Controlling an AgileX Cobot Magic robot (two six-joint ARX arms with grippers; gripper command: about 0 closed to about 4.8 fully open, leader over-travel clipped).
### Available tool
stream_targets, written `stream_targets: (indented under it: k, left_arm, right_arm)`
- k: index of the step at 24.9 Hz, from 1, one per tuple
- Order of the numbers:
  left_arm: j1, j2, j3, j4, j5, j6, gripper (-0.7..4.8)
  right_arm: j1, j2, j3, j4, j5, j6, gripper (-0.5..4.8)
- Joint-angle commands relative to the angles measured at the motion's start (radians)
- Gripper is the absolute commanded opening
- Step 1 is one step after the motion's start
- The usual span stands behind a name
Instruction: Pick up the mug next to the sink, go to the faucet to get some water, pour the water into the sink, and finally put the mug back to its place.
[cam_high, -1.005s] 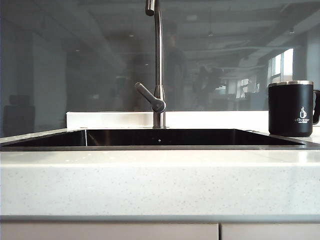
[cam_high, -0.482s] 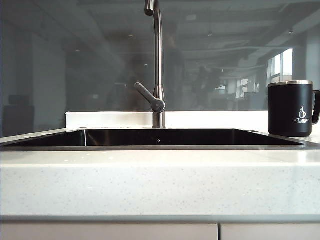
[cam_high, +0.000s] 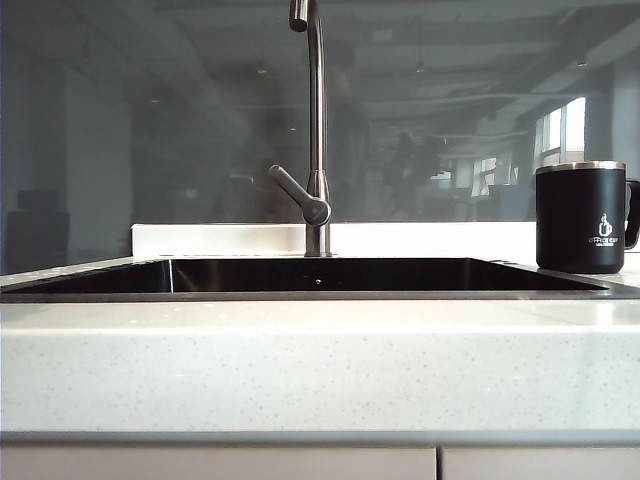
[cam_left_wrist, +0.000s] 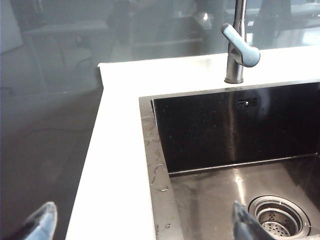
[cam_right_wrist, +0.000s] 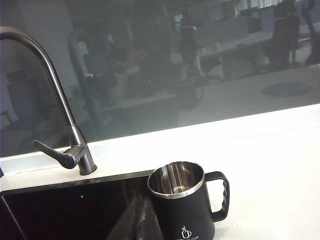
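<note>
The mug stood upright on the counter just beside the right end of the sink, untouched; in the right wrist view its handle was turned away from the basin. The faucet rose behind the middle of the sink, its lever angled out to the left.

The left gripper was seen with its fingers spread as wide as they go, holding nothing, poised over the sink's left corner near the drain. The fingertips of the right gripper appeared at the bottom of its own view; it was taken to be closed and empty, hanging above the mug and the sink's right end.

Trouble was judged most likely at the grasp. With closed jaws brought down on the mug, the steel rim could be struck and the mug tipped into the basin or pushed along the counter. The matte wall and the side handle could also let the mug twist in a poor grip. The gooseneck stood close enough to be clipped on the way to the spout.

Against the earlier exterior frames, nothing on the counter was found altered beyond a very slight leftward shift of the whole view; the mug, faucet and sink were matched in place.
</note>
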Motion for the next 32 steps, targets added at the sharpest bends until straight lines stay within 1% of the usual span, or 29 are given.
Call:
stream_targets:
  k: [1, 3, 6, 13, 15, 16, 17, 18, 19, 22, 23, 24, 25, 30, 31, 32]
  left_arm:
    - [0.0, 0.0, 0.003, 0.015, 0.0, 0.0, 4.79]
    - [0.0, 0.0, 0.003, 0.016, 0.001, 0.0, 4.79]
    - [0.0, 0.0, 0.003, 0.004, 0.046, 0.0, 4.79]
    - [0.0, 0.0, 0.003, 0.004, 0.045, 0.005, 4.79]
    - [0.0, 0.0, 0.003, 0.045, 0.034, 0.009, 4.79]
    - [0.0, 0.0, 0.003, 0.074, -0.011, -0.097, 4.79]
    - [0.0, 0.0, 0.003, 0.085, -0.042, -0.18, 4.79]
    - [0.0, 0.0, 0.005, 0.104, -0.138, -0.22, 4.35]
    - [0.0, 0.0, 0.005, 0.113, -0.17, -0.219, 3.48]
    - [0.0, 0.0, 0.005, 0.129, -0.172, -0.216, 1.62]
    - [0.0, 0.0, 0.005, 0.129, -0.172, -0.213, 0.82]
    - [0.0, 0.0, 0.005, 0.128, -0.172, -0.213, 0.29]
    - [0.0, 0.0, 0.005, 0.129, -0.172, -0.208, -0.06]
    - [0.0, 0.0, 0.005, 0.122, -0.156, -0.197, -0.06]
    - [0.0, 0.0, 0.004, 0.115, -0.152, -0.188, -0.06]
    - [0.0, 0.0, 0.003, 0.101, -0.136, -0.158, -0.06]
  right_arm:
    - [0.001, 0.001, 0.003, 0.012, 0.001, 0.002, -0.01]
    - [0.001, 0.001, 0.003, 0.012, 0.001, 0.002, -0.01]
    - [0.001, 0.001, 0.003, 0.012, 0.001, 0.002, -0.01]
    - [0.001, 0.001, 0.003, 0.012, 0.001, 0.002, -0.01]
    - [0.001, 0.001, 0.003, 0.012, 0.001, 0.002, -0.01]
    - [0.001, 0.001, 0.003, 0.012, 0.001, 0.002, -0.01]
    - [0.001, 0.001, 0.003, 0.012, 0.001, 0.002, -0.01]
    - [0.001, 0.001, 0.003, 0.012, 0.001, 0.002, -0.01]
    - [0.001, 0.001, 0.003, 0.012, 0.001, 0.002, -0.01]
    - [0.001, 0.001, 0.003, 0.012, 0.001, 0.002, -0.01]
    - [0.001, 0.001, 0.003, 0.012, 0.001, 0.002, -0.01]
    - [0.001, 0.001, 0.003, 0.012, 0.001, 0.002, -0.01]
    - [0.001, 0.001, 0.003, 0.012, 0.001, 0.002, -0.01]
    - [0.001, 0.001, 0.003, 0.012, 0.001, 0.002, -0.01]
    - [0.001, 0.001, 0.003, 0.012, 0.001, 0.002, -0.01]
    - [0.001, 0.001, 0.003, 0.012, 0.001, 0.002, -0.01]
